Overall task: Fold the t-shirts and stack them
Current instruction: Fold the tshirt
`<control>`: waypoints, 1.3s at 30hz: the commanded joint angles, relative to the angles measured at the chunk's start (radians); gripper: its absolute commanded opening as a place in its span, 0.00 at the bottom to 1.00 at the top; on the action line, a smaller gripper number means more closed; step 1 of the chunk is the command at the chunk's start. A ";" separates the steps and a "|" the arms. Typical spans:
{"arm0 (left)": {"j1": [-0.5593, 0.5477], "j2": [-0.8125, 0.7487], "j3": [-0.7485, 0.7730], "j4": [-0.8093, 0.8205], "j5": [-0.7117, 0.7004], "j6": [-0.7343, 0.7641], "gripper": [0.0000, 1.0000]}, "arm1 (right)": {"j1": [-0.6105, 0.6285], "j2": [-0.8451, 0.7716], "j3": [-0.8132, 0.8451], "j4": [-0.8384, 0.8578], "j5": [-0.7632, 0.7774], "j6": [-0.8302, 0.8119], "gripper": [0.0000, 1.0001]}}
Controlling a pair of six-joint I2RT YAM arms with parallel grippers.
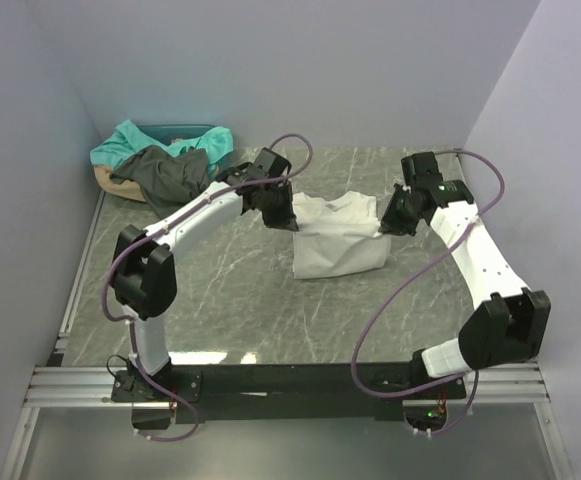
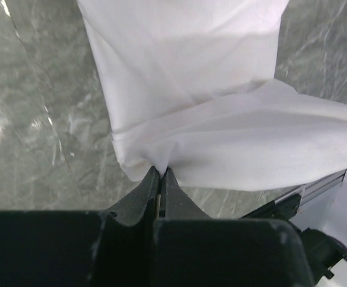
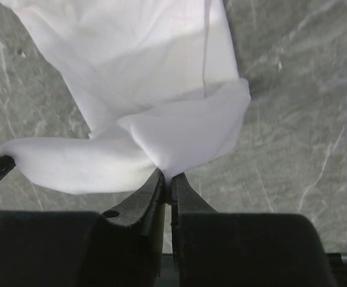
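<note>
Item: white t-shirt, partly folded, slung between both grippers. Left gripper was clamped on a pinch of one edge. Right gripper was likewise closed on the opposite edge, with cloth bunched just ahead of each. Dark grey t-shirt and teal t-shirt lay crumpled well beyond the left gripper, seemingly in a bin. Neither was folded, and nothing was stacked.

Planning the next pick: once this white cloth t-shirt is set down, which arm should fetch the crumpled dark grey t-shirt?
Left, probably. The crumpled dark grey t-shirt lies far left, nearer the left gripper; the right gripper is across the white cloth t-shirt that both pinch.
</note>
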 commanded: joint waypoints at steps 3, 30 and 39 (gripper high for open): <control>0.047 0.066 0.097 0.046 0.053 0.040 0.00 | -0.033 0.089 0.117 0.088 0.024 -0.050 0.00; 0.193 0.285 0.232 0.183 0.108 0.042 0.00 | -0.083 0.545 0.492 0.114 0.024 -0.130 0.00; 0.199 0.353 0.295 0.188 0.124 0.062 0.00 | -0.085 0.562 0.501 0.111 0.044 -0.137 0.00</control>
